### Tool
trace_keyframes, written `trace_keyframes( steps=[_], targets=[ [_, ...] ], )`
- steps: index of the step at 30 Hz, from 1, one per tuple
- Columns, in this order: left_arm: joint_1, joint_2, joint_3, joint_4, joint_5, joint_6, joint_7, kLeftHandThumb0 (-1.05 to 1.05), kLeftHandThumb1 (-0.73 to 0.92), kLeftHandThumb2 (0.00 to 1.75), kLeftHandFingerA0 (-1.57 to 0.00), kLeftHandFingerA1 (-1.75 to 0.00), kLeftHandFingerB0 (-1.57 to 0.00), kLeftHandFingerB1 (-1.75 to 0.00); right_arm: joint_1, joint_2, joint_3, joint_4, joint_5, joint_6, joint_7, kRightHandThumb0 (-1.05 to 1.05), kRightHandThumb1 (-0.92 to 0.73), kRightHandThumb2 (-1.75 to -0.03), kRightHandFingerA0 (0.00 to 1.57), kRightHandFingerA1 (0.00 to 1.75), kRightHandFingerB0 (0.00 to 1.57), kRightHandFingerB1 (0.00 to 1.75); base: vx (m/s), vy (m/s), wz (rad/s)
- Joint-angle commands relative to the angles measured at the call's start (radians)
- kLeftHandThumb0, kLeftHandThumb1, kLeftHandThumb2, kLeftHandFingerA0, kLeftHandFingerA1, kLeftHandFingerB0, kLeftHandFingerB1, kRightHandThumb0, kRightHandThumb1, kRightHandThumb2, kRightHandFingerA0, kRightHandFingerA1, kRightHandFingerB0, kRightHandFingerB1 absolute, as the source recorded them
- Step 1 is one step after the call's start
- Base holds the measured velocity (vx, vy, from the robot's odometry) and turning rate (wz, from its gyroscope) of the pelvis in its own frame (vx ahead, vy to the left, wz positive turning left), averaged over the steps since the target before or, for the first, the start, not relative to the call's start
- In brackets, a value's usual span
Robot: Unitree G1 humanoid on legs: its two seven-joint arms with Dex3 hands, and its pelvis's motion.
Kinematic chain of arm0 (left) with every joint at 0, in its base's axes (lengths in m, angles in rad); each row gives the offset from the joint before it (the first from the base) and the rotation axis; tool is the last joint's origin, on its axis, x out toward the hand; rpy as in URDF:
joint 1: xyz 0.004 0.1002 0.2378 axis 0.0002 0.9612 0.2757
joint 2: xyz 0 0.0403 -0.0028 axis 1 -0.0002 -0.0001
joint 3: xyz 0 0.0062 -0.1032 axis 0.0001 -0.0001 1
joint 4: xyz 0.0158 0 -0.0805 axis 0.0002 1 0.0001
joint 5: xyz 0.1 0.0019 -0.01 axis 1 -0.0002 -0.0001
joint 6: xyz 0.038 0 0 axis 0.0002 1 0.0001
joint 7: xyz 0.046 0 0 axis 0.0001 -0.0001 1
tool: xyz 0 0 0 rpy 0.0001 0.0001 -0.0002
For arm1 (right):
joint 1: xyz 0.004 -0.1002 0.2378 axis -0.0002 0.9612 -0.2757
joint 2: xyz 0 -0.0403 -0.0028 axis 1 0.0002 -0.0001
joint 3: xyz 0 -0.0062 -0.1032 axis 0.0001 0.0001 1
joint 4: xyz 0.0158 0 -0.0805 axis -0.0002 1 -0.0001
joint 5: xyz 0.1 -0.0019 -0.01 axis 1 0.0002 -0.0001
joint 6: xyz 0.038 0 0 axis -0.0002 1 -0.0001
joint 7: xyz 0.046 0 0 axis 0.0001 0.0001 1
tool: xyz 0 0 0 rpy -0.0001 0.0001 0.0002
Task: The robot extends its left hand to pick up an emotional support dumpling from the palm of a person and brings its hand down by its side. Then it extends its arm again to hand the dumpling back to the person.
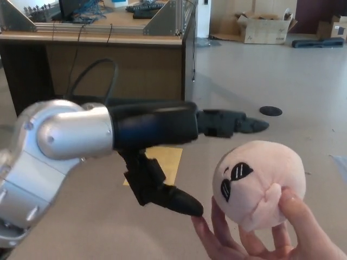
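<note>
The emotional support dumpling (259,184), a pale pink plush ball with black sunglasses, rests in a person's hand (271,241) at the lower right, with the person's thumb pressed on its front. My left hand (190,157) hangs open to the left of it and touches nothing. Its upper fingers (230,123) reach over and past the dumpling's top left, and its thumb (176,201) points at the person's fingertips below. My silver left forearm fills the left side of the head view. My right hand does not show.
A dark wooden workbench (103,40) with metal brackets and cables stands at the back left. An open cardboard box (265,27) sits on the floor at the far right. A dark round floor plate (270,111) lies behind my fingers, a yellow sheet (165,162) under my arm.
</note>
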Motion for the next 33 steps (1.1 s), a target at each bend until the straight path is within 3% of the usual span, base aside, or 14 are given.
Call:
trace_keyframes(
  steps=[1, 2, 8, 9, 16, 19, 20, 24, 25, 26, 29, 30, 31, 33],
  targets=[
    [-0.124, 0.069, 0.141, 0.094, -0.122, 0.078, -0.108, -0.87, 0.48, 0.57, 0.00, 0.00, 0.00, 0.00, -0.015, -0.009, -0.019, 0.002, 0.028, 0.027, 0.019, -0.29, -0.63, -0.59, 0.81, 0.53, 0.68, 0.48, 0.00, 0.000, 0.00],
    [-0.148, 0.077, 0.195, 0.127, -0.161, 0.098, -0.109, -0.71, 0.33, 0.71, 0.00, -0.09, 0.00, 0.00, -0.020, -0.010, -0.019, 0.006, 0.027, 0.028, 0.021, -0.28, -0.63, -0.59, 0.82, 0.52, 0.69, 0.48, 0.00, 0.000, 0.00],
    [-0.223, 0.173, 0.366, 0.235, -0.210, 0.102, -0.119, -0.89, 0.47, 0.59, 0.00, -0.01, 0.00, 0.00, -0.045, -0.006, -0.019, 0.026, 0.028, 0.036, 0.032, -0.29, -0.63, -0.59, 0.82, 0.52, 0.68, 0.47, 0.00, 0.000, 0.00],
    [-0.210, 0.200, 0.398, 0.250, -0.210, 0.094, -0.113, -0.80, 0.43, 0.86, 0.00, -0.03, 0.00, 0.00, -0.047, -0.007, -0.016, 0.031, 0.025, 0.034, 0.033, -0.29, -0.63, -0.59, 0.82, 0.52, 0.68, 0.47, 0.00, 0.000, 0.00],
    [0.007, 0.245, 0.606, 0.215, -0.291, 0.093, -0.076, -0.81, 0.44, 0.88, 0.00, -0.03, 0.00, 0.00, -0.046, -0.013, -0.005, 0.044, 0.012, 0.023, 0.022, -0.28, -0.62, -0.59, 0.83, 0.53, 0.69, 0.48, 0.00, 0.000, 0.01],
    [0.381, 0.102, 0.783, 0.148, -0.349, -0.005, -0.046, -0.76, 0.45, 0.83, -0.03, -0.12, 0.00, 0.00, -0.042, -0.013, -0.007, 0.053, 0.020, 0.025, 0.032, -0.28, -0.62, -0.59, 0.84, 0.54, 0.69, 0.48, 0.00, 0.000, 0.00],
    [0.570, 0.005, 0.826, 0.146, -0.326, -0.112, -0.025, -0.74, 0.47, 0.56, -0.04, -0.29, 0.00, -0.08, -0.041, -0.009, -0.006, 0.055, 0.020, 0.026, 0.031, -0.28, -0.62, -0.59, 0.83, 0.54, 0.68, 0.48, 0.00, 0.000, 0.00],
    [0.602, -0.009, 0.834, 0.135, -0.326, -0.126, -0.020, -0.74, 0.47, 0.56, -0.04, -0.29, 0.00, -0.08, -0.040, -0.009, -0.004, 0.056, 0.020, 0.025, 0.031, -0.28, -0.62, -0.59, 0.83, 0.54, 0.68, 0.48, 0.00, 0.000, 0.00],
    [0.750, -0.088, 0.828, 0.182, -0.263, -0.226, 0.035, -0.59, 0.36, 0.74, -0.05, -0.39, -0.01, -0.17, -0.025, -0.004, -0.003, 0.052, 0.018, 0.022, 0.022, -0.29, -0.63, -0.59, 0.82, 0.53, 0.69, 0.48, 0.00, 0.000, 0.00],
    [0.951, -0.200, 0.817, 0.275, -0.169, -0.383, 0.118, -0.58, 0.38, 0.72, -0.04, -0.41, -0.06, -0.16, -0.006, 0.002, -0.001, 0.047, 0.016, 0.017, 0.009, -0.29, -0.62, -0.59, 0.82, 0.54, 0.69, 0.48, 0.00, 0.000, 0.00],
    [1.051, -0.265, 0.813, 0.403, -0.120, -0.500, 0.184, -0.56, 0.36, 0.71, -0.08, -0.43, -0.05, -0.22, 0.001, 0.009, -0.003, 0.048, 0.018, 0.013, -0.001, -0.28, -0.62, -0.59, 0.82, 0.54, 0.69, 0.48, 0.00, 0.000, 0.00],
    [1.054, -0.268, 0.807, 0.448, -0.106, -0.525, 0.207, -0.29, 0.42, 0.54, -0.14, -0.45, -0.05, -0.27, -0.001, 0.012, -0.006, 0.051, 0.021, 0.013, -0.004, -0.28, -0.62, -0.59, 0.82, 0.53, 0.68, 0.47, 0.00, 0.000, 0.00],
    [1.071, -0.291, 0.808, 0.548, -0.094, -0.538, 0.264, -0.29, 0.26, 0.83, -0.03, -0.49, 0.00, -0.48, 0.001, 0.015, -0.010, 0.052, 0.024, 0.010, -0.008, -0.27, -0.62, -0.59, 0.82, 0.52, 0.68, 0.47, 0.00, 0.000, 0.00],
    [1.083, -0.307, 0.805, 0.632, -0.072, -0.578, 0.328, -0.30, 0.24, 0.83, -0.04, -0.49, 0.00, -0.47, 0.009, 0.014, -0.011, 0.049, 0.022, 0.006, -0.019, -0.27, -0.62, -0.59, 0.82, 0.52, 0.67, 0.47, 0.00, 0.000, 0.00]
  ],
)
